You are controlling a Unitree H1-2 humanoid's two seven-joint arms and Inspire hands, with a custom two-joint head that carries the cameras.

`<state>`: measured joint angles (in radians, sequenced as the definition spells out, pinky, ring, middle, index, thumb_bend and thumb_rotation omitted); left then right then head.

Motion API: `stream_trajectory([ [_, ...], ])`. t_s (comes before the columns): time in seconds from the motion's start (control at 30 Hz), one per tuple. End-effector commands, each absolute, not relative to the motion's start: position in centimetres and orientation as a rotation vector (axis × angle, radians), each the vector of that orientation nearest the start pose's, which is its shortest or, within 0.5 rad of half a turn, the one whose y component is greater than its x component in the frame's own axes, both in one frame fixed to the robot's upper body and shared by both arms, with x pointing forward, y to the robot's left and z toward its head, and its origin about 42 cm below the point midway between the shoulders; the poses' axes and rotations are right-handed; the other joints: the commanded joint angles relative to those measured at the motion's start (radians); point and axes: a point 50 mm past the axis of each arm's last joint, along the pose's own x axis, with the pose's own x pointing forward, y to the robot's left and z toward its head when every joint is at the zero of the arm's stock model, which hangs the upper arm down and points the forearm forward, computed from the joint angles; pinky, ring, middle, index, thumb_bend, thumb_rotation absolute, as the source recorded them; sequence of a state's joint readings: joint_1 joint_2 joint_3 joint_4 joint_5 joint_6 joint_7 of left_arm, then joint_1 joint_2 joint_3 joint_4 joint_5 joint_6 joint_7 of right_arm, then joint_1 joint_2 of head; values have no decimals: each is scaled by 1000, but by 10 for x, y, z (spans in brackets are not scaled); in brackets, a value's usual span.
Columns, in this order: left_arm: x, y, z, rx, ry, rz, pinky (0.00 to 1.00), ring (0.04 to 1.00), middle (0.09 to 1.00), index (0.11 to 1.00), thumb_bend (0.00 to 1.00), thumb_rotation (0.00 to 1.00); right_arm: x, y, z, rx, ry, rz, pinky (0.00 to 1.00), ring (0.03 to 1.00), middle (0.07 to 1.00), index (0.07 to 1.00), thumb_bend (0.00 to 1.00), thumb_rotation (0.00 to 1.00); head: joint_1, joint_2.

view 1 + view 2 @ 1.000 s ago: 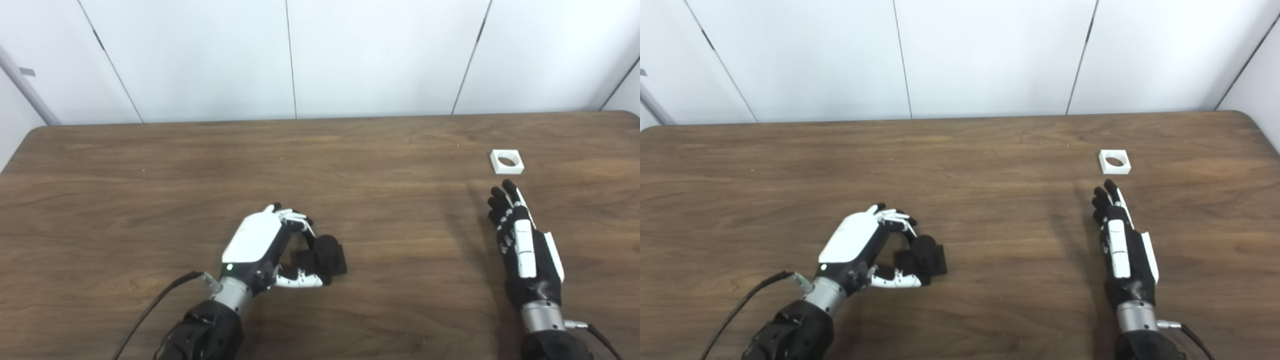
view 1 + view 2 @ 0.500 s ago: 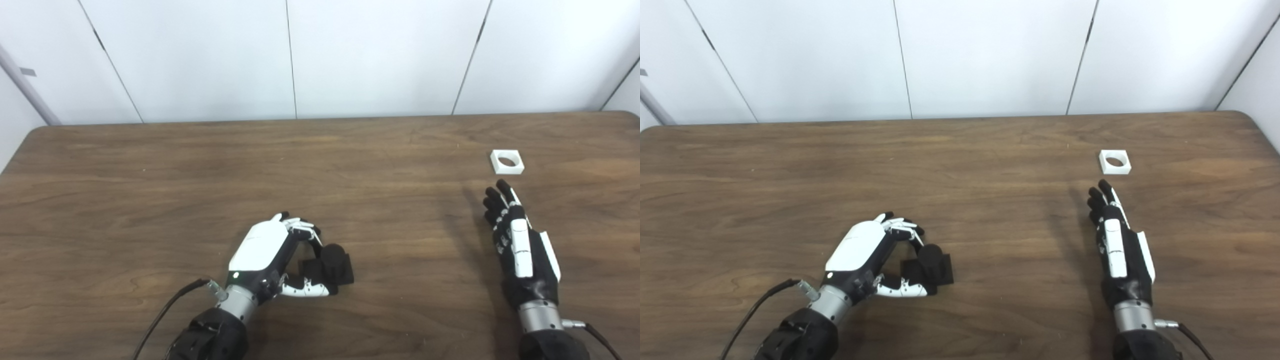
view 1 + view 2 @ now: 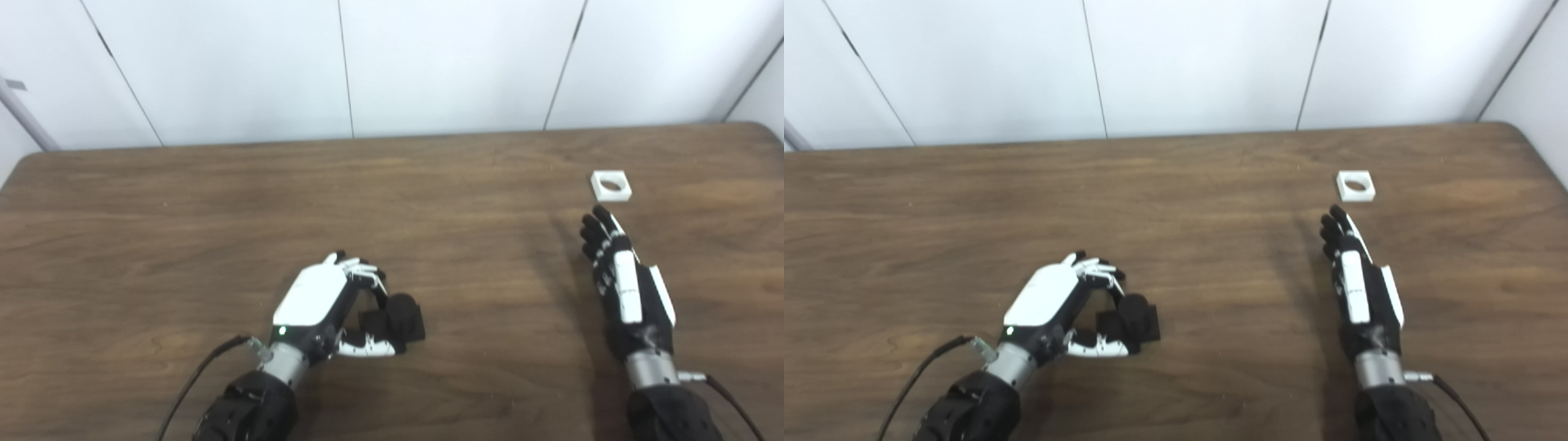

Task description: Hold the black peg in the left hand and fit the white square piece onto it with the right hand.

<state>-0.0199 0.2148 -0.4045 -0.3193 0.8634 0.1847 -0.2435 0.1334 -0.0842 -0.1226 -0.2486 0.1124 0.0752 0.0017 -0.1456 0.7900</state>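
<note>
The black peg [image 3: 401, 315], a short cylinder on a square base, sits on the wooden table [image 3: 245, 202] near the front centre. My left hand [image 3: 315, 300] wraps it from the left, fingers curled over the cylinder and thumb against the base. The white square piece [image 3: 610, 185] with its round hole lies flat at the far right. My right hand [image 3: 625, 282] is open, fingers straight and pointing at the white piece, the tips a short way in front of it and not touching it.
A cable [image 3: 196, 380] trails from my left wrist toward the front edge. White wall panels [image 3: 429, 61] stand behind the table's far edge. The table's right corner [image 3: 1528, 131] is close to the white piece.
The whole picture has shifted, so the camera moved. My left hand has stayed curled around the peg and nudged it slightly. The right hand drifted a little left.
</note>
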Motion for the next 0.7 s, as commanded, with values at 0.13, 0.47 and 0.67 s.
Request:
stream_trajectory([
  [0.13, 264, 172, 156, 1081, -176, -418, 1000, 874, 782, 486, 523, 55, 252, -272, 165, -45, -170, -123, 935, 920, 909, 905, 493, 871, -70, -1],
  [0.47, 266, 175, 160, 1090, -187, -420, 1000, 863, 772, 485, 523, 54, 271, -290, 211, -202, -201, -176, 829, 888, 883, 832, 515, 593, -143, -2],
  [0.67, 264, 174, 158, 1093, -186, -424, 999, 855, 769, 485, 523, 55, 282, -302, 232, -370, -225, -199, 837, 880, 873, 793, 592, 472, -174, -20],
])
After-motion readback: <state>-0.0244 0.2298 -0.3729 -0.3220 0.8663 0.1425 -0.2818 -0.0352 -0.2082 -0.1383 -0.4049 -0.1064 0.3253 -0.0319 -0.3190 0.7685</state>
